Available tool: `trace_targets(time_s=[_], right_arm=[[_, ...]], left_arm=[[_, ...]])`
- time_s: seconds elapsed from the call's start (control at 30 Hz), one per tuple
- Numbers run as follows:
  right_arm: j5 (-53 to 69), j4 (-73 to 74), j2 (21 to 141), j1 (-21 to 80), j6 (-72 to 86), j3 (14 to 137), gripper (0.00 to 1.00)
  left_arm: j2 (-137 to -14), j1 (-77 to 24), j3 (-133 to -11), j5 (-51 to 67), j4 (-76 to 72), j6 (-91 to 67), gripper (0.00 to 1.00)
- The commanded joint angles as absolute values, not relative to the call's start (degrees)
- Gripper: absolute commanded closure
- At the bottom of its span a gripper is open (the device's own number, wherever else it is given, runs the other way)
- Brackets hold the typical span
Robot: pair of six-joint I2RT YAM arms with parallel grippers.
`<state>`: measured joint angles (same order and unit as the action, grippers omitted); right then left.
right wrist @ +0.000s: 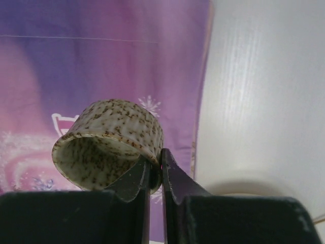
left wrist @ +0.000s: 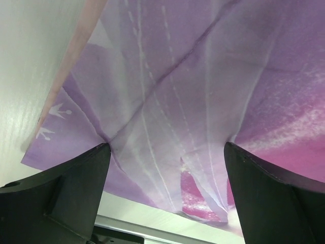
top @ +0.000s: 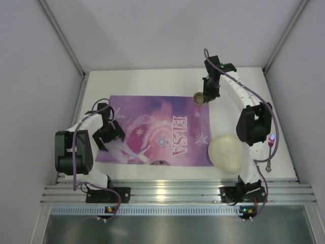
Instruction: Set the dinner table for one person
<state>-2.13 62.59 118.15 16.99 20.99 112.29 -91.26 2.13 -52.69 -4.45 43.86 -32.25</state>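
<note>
On the white dinner table [top: 244, 84] lies a purple "ELSA" placemat [top: 152, 129]. At the placemat's far right corner is a small brown-speckled cup [top: 200, 98]. My right gripper [top: 207, 96] is shut on its rim. In the right wrist view the cup [right wrist: 109, 142] looks tilted, with its wall pinched in my right gripper [right wrist: 156, 157], one finger inside and one outside. My left gripper [top: 111, 133] hangs open over the placemat's left end. In the left wrist view its fingers [left wrist: 167, 147] stand wide apart above the creased placemat [left wrist: 203, 76], with nothing between them.
A cream plate [top: 226, 152] sits right of the placemat near the front edge. A fork with a pink handle [top: 270, 147] lies at the far right. The ribbed aluminium rail [top: 167, 190] runs along the near edge. Grey walls enclose the table.
</note>
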Motion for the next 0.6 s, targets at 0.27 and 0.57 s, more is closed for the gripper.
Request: trace_targets(time_s=[0.27,0.57], right_arm=[[2.0,61.8,129.9,19.6,22.9,118.7,1.00],[1.0,61.7,132.8,19.6,22.3,120.2,1.00]], left_arm=[[-81.5,2.5,-61.3,-1.1,50.5,-33.6,0.01],[-76.6,2.5,-61.3,-0.6,53.3,-32.5,0.01]])
